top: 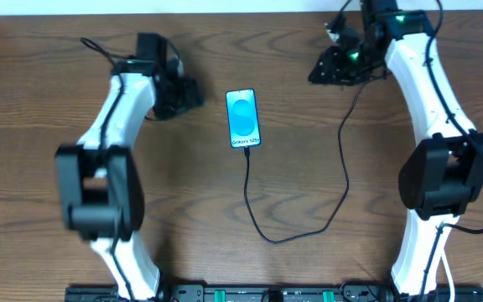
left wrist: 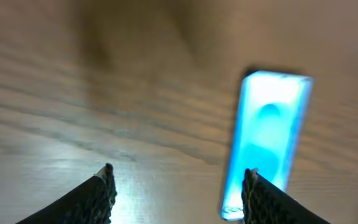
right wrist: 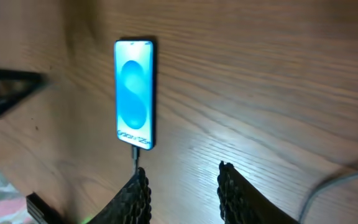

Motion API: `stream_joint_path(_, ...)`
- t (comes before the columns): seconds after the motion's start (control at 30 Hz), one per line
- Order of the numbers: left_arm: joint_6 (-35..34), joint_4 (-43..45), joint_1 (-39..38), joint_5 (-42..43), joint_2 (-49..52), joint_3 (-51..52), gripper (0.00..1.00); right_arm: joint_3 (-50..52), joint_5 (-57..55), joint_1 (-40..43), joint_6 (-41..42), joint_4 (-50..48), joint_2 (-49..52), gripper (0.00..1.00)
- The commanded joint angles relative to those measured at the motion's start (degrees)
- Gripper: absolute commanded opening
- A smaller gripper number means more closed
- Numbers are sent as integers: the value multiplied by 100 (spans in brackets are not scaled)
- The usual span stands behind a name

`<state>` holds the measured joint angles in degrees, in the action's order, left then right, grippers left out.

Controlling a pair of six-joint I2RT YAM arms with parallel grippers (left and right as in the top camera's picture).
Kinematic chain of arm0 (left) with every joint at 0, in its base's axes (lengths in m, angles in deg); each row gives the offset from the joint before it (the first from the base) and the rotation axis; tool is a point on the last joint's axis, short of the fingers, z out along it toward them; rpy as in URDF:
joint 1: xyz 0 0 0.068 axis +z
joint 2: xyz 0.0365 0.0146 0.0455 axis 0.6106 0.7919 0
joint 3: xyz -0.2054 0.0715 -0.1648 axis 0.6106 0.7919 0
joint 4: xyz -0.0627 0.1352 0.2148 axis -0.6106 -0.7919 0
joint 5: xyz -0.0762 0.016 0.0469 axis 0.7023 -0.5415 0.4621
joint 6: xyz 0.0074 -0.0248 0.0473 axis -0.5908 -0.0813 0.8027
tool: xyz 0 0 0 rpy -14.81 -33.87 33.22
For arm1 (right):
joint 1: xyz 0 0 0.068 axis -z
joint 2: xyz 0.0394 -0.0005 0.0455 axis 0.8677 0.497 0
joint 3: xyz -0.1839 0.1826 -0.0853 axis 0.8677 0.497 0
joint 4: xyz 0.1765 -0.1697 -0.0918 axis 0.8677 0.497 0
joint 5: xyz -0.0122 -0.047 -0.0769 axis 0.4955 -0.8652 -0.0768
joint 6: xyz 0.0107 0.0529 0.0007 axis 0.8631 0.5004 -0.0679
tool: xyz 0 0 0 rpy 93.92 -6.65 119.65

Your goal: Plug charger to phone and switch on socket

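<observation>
The phone (top: 242, 118) lies flat mid-table, its blue screen lit. It also shows in the left wrist view (left wrist: 266, 143) and the right wrist view (right wrist: 134, 93). The charger's thin black cable (top: 271, 238) is plugged into the phone's near end (right wrist: 135, 154). It loops toward me, then runs up to the far right under my right arm. My left gripper (top: 188, 94) is open and empty, left of the phone (left wrist: 179, 177). My right gripper (top: 324, 69) is open and empty at the far right (right wrist: 182, 177). The socket and the adapter are hidden beneath the right arm.
The wooden table's far edge (top: 225, 13) meets a white wall. A black rail (top: 267, 294) runs along the near edge. A stretch of grey cord (right wrist: 337, 182) shows at the lower right of the right wrist view.
</observation>
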<state>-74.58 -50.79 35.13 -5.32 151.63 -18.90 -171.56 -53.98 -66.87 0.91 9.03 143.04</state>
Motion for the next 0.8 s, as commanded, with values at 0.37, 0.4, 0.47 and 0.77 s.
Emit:
stream_joint_path(0.37,203,37,9,-428,-1921,-94,79,-116,-46,2024,-332,352,-1069,32)
stream_joint_path(0.4,203,39,9,-431,-1915,-92,82,-114,-46,2245,-365,391,-1069,32)
stream_joint_path(0.47,203,39,9,-431,-1910,-92,90,-70,-72,2638,-518,455,-1062,33)
stream_joint_path(0.77,201,37,9,-428,-1910,-92,91,750,-317,3552,-516,101,-1062,32)
